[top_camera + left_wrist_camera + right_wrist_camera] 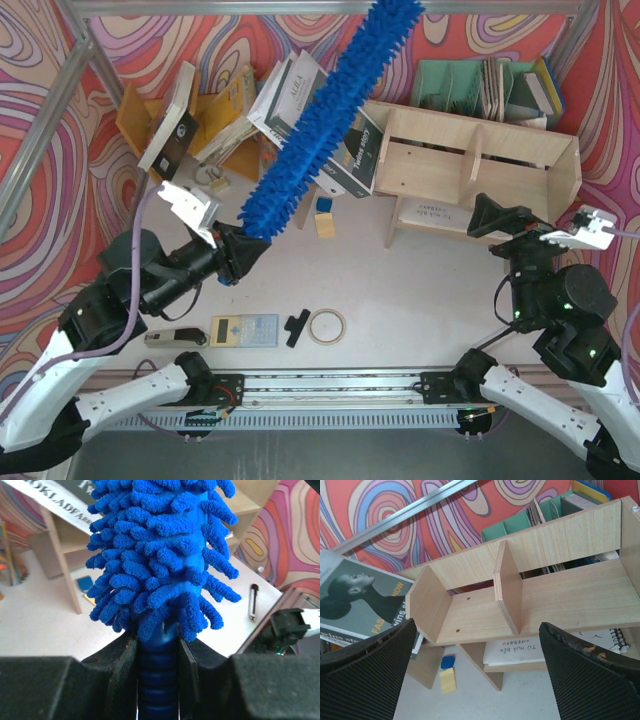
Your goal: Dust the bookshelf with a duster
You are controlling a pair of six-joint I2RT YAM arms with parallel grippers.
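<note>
The left claw is clamped on the dark blue handle of the duster. From the claw, the duster rises diagonally up and to the right. Its fluffy blue head crosses a leaning book at the left end of the bookshelf; contact cannot be determined. The bookshelf stands on the desk, right of centre. The right claw hovers near the shelf front, fingers spread wide apart, gripping nothing.
</note>
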